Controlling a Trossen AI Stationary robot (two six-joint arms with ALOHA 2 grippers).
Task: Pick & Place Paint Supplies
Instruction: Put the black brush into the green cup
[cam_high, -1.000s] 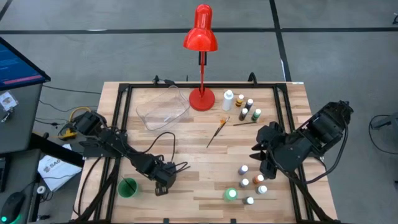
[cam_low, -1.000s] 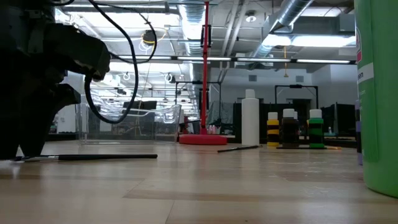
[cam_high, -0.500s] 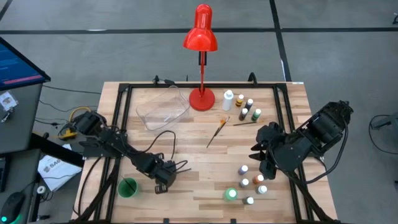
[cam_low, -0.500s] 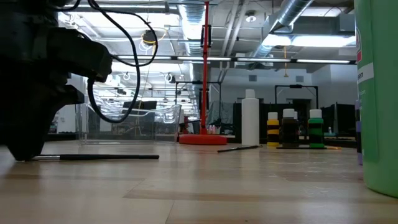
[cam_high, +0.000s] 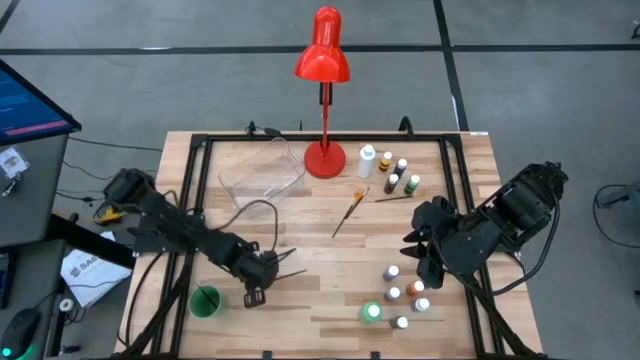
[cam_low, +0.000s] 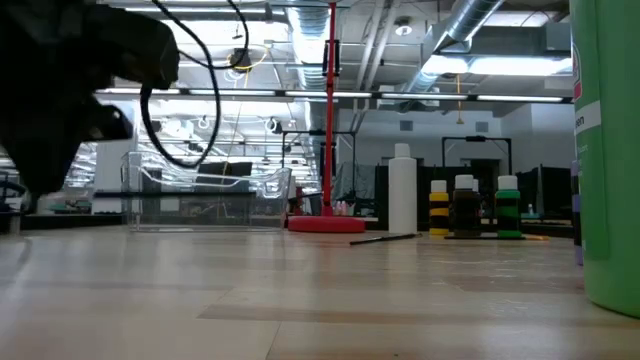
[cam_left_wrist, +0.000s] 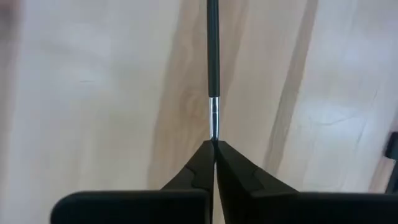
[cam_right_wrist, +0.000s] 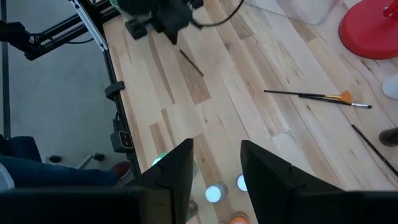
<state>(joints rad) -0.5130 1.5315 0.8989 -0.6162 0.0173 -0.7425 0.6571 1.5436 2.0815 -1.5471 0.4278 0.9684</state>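
My left gripper (cam_high: 266, 270) is at the table's near left, shut on a thin dark-handled brush (cam_left_wrist: 212, 56), which also shows in the right wrist view (cam_right_wrist: 191, 63). My right gripper (cam_high: 418, 252) is open and empty, above the near cluster of small paint bottles (cam_high: 405, 290). A second group of bottles (cam_high: 392, 172) stands upright at the far right, also in the low view (cam_low: 465, 205). An orange-tipped brush (cam_high: 350, 210) and a dark brush (cam_high: 392, 198) lie flat on the table's middle. My left gripper pinches the brush's silver ferrule end (cam_left_wrist: 214, 134) between its two fingertips. The fingers point down across the brush, and its dark handle sticks out level to the side. The brush is off the table top in the low view.
A clear plastic container (cam_high: 262, 178) sits at the far left beside the red desk lamp's base (cam_high: 324, 158). A green cup (cam_high: 205, 301) stands near the front left. A large green bottle (cam_low: 605, 150) fills the low view's right edge. Bare wood lies at the table's middle.
My left gripper has risen, now shut on the brush. The brush lay flat on the table a second ago and is now lifted clear of it. My right arm has kept still.
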